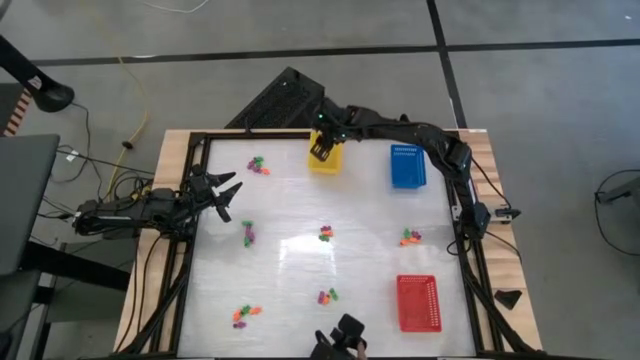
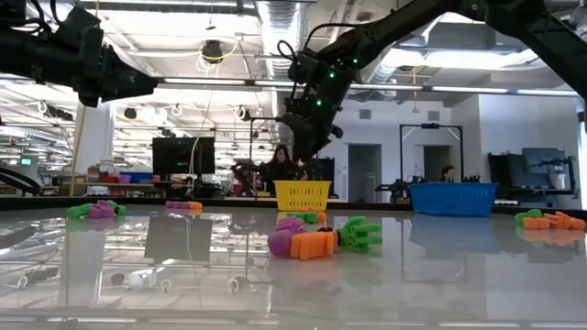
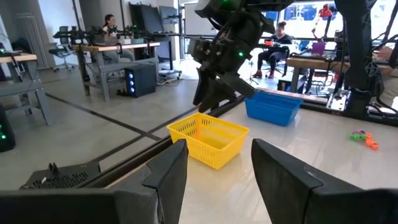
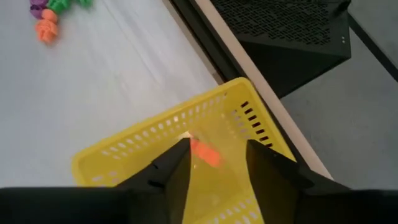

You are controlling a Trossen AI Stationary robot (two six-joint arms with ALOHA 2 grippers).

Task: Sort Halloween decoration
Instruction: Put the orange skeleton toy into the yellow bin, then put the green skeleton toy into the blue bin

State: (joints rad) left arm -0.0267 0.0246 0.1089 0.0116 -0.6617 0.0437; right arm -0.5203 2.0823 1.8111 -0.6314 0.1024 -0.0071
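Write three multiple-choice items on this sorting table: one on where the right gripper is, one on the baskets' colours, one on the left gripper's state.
1. The right gripper hangs over:
A. the yellow basket
B. the blue basket
C. the red basket

2. The baskets on the table are:
A. yellow, green, red
B. yellow, blue, red
C. purple, blue, orange

3. The left gripper is:
A. shut on a trinket
B. open and empty
C. inside a basket

Answers:
1 A: the right wrist view looks straight down into the yellow basket, with an orange trinket between the fingers.
2 B: the high view shows those three.
3 B: its fingers stand apart, nothing between them, at the table's left edge.
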